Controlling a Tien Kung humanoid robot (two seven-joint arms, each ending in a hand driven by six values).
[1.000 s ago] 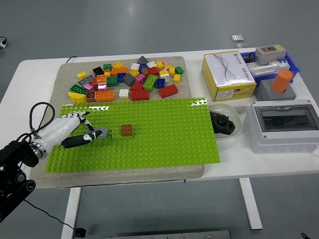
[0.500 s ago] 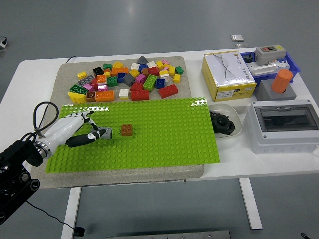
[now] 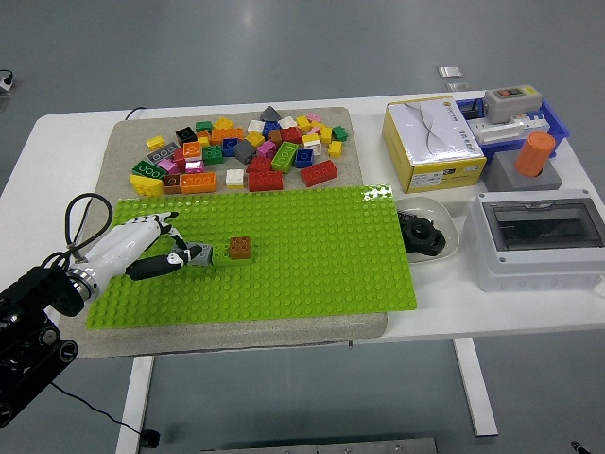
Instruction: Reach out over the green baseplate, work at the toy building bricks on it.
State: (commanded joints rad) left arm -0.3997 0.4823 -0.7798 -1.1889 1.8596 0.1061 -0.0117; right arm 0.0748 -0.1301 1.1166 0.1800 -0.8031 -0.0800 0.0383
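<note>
L hand [image 3: 142,248] reaches low over green baseplate [image 3: 312,255], fingers apparently pinching grey brick [image 3: 198,253] just left of brown brick [image 3: 240,248].

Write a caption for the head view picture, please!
Robot's left hand holds a grey brick beside a brown brick.

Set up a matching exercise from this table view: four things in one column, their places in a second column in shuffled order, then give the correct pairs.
Things:
1. brown brick
2. grey brick
3. yellow box
4. orange cylinder

Places:
A. on a grey block at the table's far right
B. at the left hand's fingertips
C. alone on the green baseplate, just right of the hand
D. right of the loose brick pile

Pairs: 1-C, 2-B, 3-D, 4-A
</note>
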